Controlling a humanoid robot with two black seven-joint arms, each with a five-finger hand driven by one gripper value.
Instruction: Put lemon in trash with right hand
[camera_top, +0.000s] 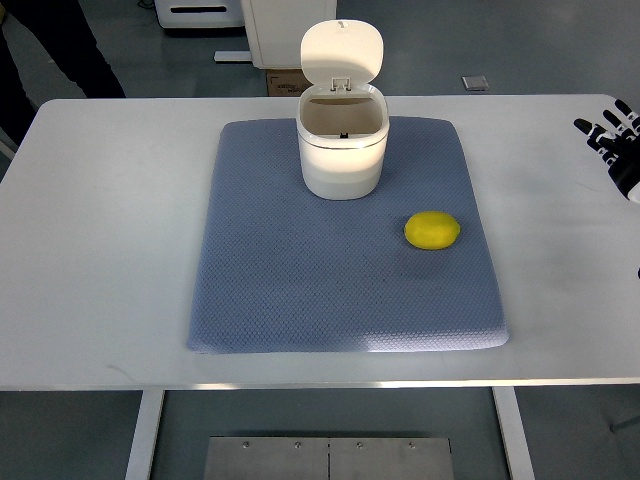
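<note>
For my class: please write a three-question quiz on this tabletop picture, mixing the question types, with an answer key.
1. True or false: the bin has its lid closed.
2. The lemon lies on: A) the bare table B) the blue mat C) the bin's floor.
3. Which robot hand is in view, and at which edge?

Key: 1 false, the lid stands open. 2 B. 3 The right hand, at the right edge, holding nothing.

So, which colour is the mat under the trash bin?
Greyish blue mat, fine woven texture, seen in the top view.
</note>
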